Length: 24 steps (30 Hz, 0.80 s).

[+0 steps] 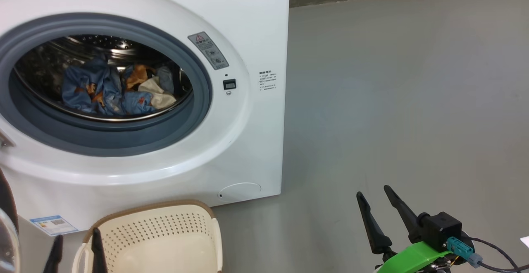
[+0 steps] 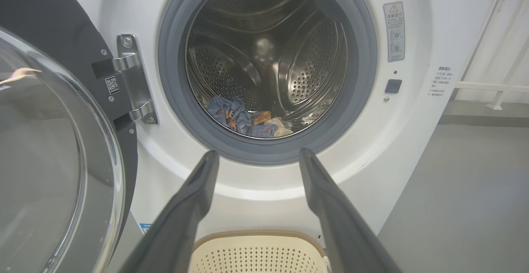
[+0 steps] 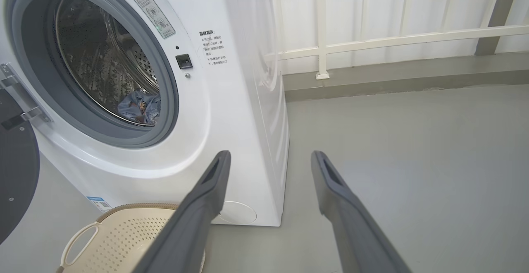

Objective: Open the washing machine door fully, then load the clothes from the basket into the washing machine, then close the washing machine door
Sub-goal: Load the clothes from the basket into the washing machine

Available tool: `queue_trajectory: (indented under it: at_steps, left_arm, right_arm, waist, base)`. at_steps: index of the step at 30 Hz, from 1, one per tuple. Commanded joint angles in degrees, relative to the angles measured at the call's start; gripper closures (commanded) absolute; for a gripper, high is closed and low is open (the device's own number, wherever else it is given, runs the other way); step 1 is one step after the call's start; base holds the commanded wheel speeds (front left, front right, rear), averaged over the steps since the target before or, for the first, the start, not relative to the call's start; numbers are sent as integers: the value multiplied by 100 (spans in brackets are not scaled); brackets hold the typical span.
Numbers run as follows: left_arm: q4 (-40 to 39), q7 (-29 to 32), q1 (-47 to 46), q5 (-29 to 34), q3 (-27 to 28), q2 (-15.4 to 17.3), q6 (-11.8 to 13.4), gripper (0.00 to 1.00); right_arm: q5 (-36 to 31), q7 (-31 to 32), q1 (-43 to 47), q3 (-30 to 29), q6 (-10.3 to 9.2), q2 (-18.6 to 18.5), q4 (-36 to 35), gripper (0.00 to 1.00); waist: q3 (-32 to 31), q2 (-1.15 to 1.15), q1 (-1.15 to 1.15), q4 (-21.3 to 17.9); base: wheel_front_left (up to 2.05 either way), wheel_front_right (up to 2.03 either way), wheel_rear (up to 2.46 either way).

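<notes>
The washing machine (image 1: 256,25) stands on the grey floor (image 1: 392,99) with its round mouth uncovered. The washing machine door (image 2: 49,149) is swung out to the left side and hangs on the metal hinge (image 2: 134,78) beside the grey rubber ring. The clothes (image 1: 111,89) lie in a small heap at the bottom of the steel drum (image 2: 314,58): a light blue piece with orange-brown prints, then cream and orange pieces beside it. The basket (image 1: 165,225) stands on the floor just in front of the machine, under the mouth. The left tool (image 2: 258,154) is above the basket and points at the mouth, its two dark fingers wide apart with nothing between them. The right tool (image 1: 372,191) is over the bare floor, to the right of the machine's front corner, also spread wide and holding nothing.
</notes>
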Motion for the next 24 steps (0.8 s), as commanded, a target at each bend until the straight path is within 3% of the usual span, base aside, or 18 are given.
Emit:
queue_trajectory:
  at_steps: [1, 24]
  left_arm:
    - [-179, -30, -67, 25, 157, 39, 38, 0]
    - [-274, -30, 345, -140, -164, 38, 337, 0]
  right_arm:
    - [-58, -28, -49, 95, 16, 11, -163, 0]
    - [-129, -28, 34, 35, 16, 25, -239, 0]
  waist:
    - [-46, 0, 1, 11]
    - [-185, 0, 1, 149]
  base:
    - [0, 0, 0]
    - [0, 0, 0]
